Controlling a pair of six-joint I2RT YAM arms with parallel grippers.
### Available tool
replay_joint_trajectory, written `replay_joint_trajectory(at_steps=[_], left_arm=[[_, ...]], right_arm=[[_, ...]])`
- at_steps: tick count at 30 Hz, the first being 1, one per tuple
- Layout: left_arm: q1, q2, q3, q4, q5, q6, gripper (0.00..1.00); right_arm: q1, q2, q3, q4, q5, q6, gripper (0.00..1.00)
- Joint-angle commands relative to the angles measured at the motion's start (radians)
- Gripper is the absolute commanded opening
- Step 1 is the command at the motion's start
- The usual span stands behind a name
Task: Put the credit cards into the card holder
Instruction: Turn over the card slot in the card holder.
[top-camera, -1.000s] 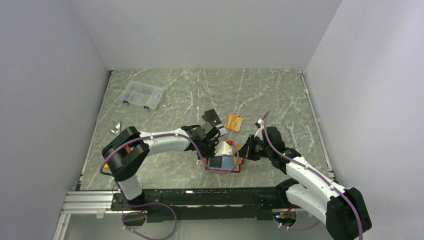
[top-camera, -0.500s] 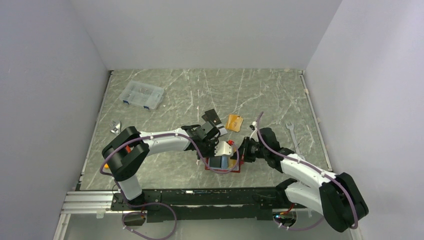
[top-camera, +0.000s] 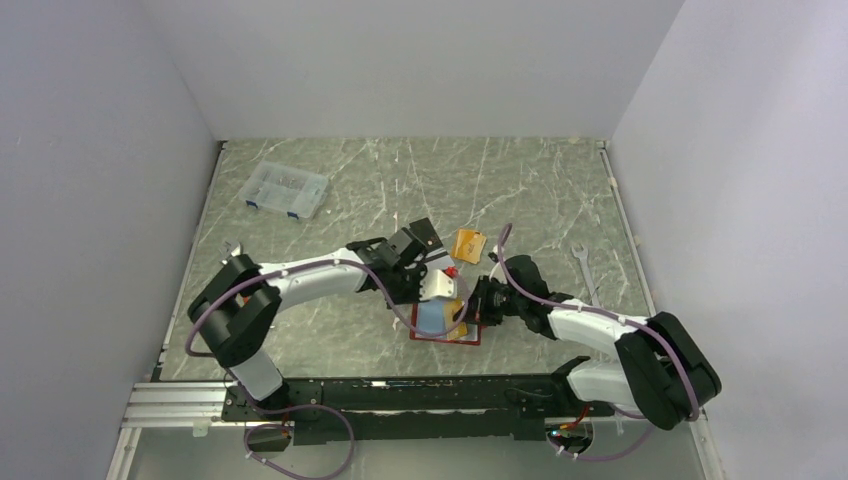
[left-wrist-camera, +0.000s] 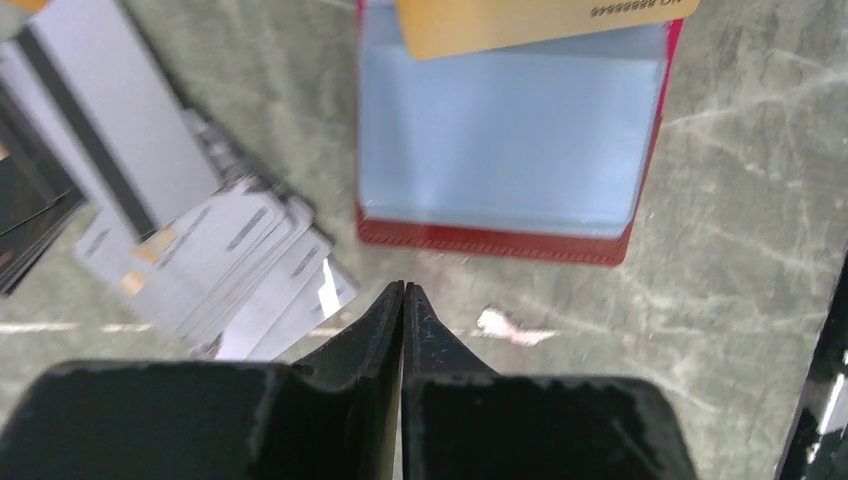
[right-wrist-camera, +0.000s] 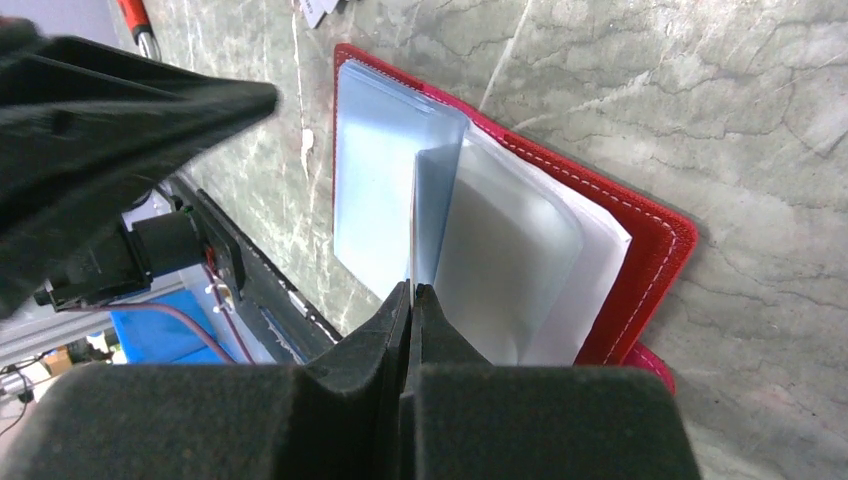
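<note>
The dark-red card holder (top-camera: 440, 328) lies open near the table's front, its pale blue sleeves up. In the left wrist view (left-wrist-camera: 500, 238) a gold card (left-wrist-camera: 540, 20) lies across its far end. My right gripper (top-camera: 470, 305) is shut on the edge of one clear sleeve (right-wrist-camera: 425, 220) and holds it upright above the red cover (right-wrist-camera: 645, 250). My left gripper (left-wrist-camera: 403, 285) is shut with nothing showing at its tips. It hovers just short of the holder's edge, beside a fanned pile of grey-white credit cards (left-wrist-camera: 190, 250). A black card (top-camera: 424, 232) lies behind.
A clear compartment box (top-camera: 285, 189) stands at the back left. An orange card (top-camera: 468, 243) lies behind the holder, and a wrench (top-camera: 583, 262) at the right. A red-handled tool (right-wrist-camera: 135, 22) lies at the table's left. A small metal part (top-camera: 232, 253) sits at the left.
My right gripper has moved down and slightly left over the holder, still shut. My left gripper has moved only a little.
</note>
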Motion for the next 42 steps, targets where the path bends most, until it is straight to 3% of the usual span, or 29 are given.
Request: replay_joint_trajectory(at_steps=[1, 8, 19, 42], left_arm=[[0.066, -0.128, -0.012, -0.044, 0.075, 0.082, 0.09], [0.012, -0.158, -0.071, 0.0, 0.098, 0.191, 0.09], [-0.077, -0.12, -0.195, 0.196, 0.075, 0.357, 0.11], [-0.133, -0.055, -0.178, 0.194, -0.02, 0.389, 0.11]], right_arm=[[0.005, 0.021, 0.033, 0.064, 0.002, -0.003, 0.0], [-0.011, 0.052, 0.047, 0.076, -0.02, -0.007, 0.0], [-0.143, -0.057, -0.054, 0.058, -0.156, 0.008, 0.0], [-0.148, 0.115, -0.058, 0.199, -0.291, -0.005, 0.0]])
